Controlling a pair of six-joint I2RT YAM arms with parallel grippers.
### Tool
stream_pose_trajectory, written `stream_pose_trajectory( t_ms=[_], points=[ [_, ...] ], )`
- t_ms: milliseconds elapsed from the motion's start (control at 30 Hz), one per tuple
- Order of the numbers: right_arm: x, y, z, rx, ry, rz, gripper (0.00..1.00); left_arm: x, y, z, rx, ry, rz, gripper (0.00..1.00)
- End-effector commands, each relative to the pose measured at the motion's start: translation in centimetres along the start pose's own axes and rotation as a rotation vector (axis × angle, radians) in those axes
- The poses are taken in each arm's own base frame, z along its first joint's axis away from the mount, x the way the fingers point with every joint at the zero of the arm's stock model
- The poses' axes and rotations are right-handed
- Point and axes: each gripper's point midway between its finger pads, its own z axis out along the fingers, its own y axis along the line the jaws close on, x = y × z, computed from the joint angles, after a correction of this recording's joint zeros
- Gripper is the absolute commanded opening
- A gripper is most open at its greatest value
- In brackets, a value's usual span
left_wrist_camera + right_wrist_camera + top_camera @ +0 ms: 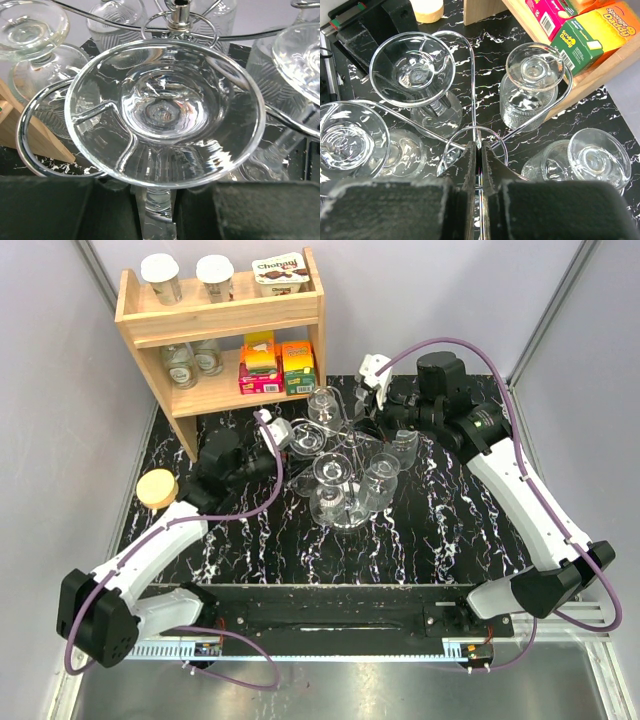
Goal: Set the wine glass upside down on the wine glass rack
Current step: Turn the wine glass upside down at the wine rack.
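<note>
The wine glass rack (348, 518) stands mid-table, its post (178, 17) and curled wire arms (473, 90) carrying several upside-down glasses. My left gripper (283, 437) (157, 205) is shut on the stem of an upside-down wine glass (302, 436) (165, 110) (412, 70). The glass's round foot faces the left wrist camera. A rack wire shows through the foot, and a scroll loop (25, 135) lies just to its left. My right gripper (366, 425) (478, 150) is shut on the thin wire at the top of the rack.
A wooden shelf (220, 325) with jars, a yoghurt tub and sponge boxes (590, 35) stands at the back left, close to the rack. A yellow-lidded jar (157, 488) sits by the left arm. Other glasses (330, 475) (382, 475) (535, 65) hang around the post.
</note>
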Motion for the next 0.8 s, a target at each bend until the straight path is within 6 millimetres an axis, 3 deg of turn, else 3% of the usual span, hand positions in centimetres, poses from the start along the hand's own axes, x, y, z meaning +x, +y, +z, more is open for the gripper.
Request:
stream_pose_trajectory(
  t_ms=[0, 233, 500, 767],
  points=[
    [-2.5, 2.1, -1.1, -0.064, -0.083, -0.006, 0.00, -4.2, 1.1, 0.8, -0.048, -0.153, 0.112, 0.00],
    [-2.1, 2.4, -1.0, -0.078, -0.081, 0.007, 0.00, -3.7, 3.0, 1.5, -0.162, -0.170, 0.092, 0.00],
    [-2.1, 2.8, -0.8, -0.093, -0.091, 0.026, 0.00, -5.0, 4.6, 1.8, -0.273, -0.132, 0.057, 0.00],
    [-1.6, 3.0, -0.6, -0.098, -0.085, 0.029, 0.00, -6.0, 4.6, 2.2, -0.258, -0.169, 0.044, 0.00]
  ],
)
